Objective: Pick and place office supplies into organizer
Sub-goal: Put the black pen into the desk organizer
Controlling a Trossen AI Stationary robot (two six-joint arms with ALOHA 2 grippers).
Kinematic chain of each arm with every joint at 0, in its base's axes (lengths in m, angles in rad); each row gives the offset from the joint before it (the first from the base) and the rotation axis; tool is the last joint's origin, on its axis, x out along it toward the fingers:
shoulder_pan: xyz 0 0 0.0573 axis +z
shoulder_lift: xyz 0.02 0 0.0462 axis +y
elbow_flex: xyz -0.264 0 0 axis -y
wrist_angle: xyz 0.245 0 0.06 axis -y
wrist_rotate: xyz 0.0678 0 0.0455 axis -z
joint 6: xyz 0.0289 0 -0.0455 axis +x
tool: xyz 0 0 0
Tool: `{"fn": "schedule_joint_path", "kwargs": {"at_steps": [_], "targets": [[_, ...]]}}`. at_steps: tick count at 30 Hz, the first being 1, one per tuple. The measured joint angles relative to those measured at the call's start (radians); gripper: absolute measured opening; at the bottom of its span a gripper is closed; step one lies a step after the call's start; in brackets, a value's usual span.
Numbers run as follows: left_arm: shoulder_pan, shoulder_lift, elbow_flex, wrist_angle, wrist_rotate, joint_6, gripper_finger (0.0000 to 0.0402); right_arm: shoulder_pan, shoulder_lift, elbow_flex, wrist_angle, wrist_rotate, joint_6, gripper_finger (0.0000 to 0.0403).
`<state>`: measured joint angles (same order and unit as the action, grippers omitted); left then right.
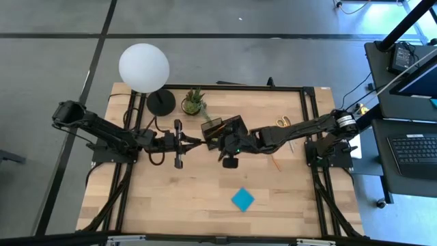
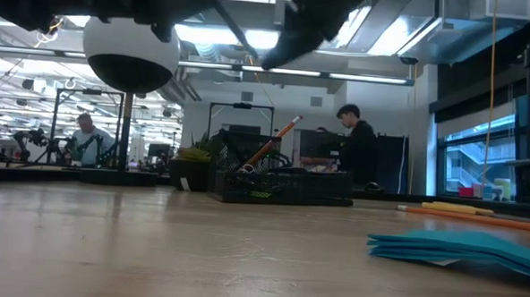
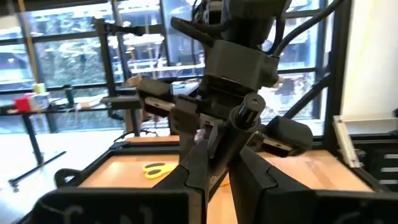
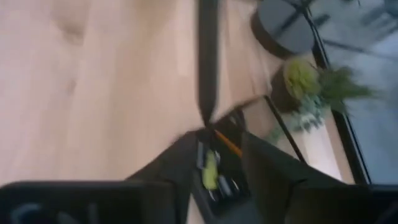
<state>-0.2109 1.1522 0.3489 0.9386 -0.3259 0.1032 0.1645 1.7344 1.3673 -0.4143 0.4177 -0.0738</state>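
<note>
arms stretched inward, claws meeting above organizer (image 1: 225, 131).

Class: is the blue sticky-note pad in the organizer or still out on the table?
Out: blue sticky-note pad lies on bare wood, apart from the organizer.

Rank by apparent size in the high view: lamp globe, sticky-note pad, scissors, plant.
1. Lamp globe, clearly largest.
2. Sticky-note pad and plant: look alike, not ranked.
3. Scissors, smallest, though partly hidden by the right arm.

Organizer (image 4: 214, 177) blurred behind jaws.
</note>
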Motion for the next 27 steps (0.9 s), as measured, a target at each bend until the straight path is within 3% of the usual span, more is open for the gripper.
{"fn": "schedule_joint_path", "kwargs": {"at_steps": [9,14,18,27], "targets": [[0.097,0.0,0.0,-0.078,-0.084,-0.068,0.0034,-0.067,0.0,0.0,-0.331,0.0,0.203,0.0221],[0.187,0.0,0.0,-0.106,-0.084,-0.134,0.0034,-0.103,-0.001,0.0,-0.488,0.002,0.316,0.0228],[0.251,0.016,0.0,-0.136,-0.048,-0.186,0.0034,-0.119,-0.001,0.0,-0.506,0.002,0.34,0.0224],[0.319,0.21,0.0,-0.013,0.014,-0.268,0.0034,-0.13,-0.002,0.0,-0.469,0.001,0.331,0.0224]]}}
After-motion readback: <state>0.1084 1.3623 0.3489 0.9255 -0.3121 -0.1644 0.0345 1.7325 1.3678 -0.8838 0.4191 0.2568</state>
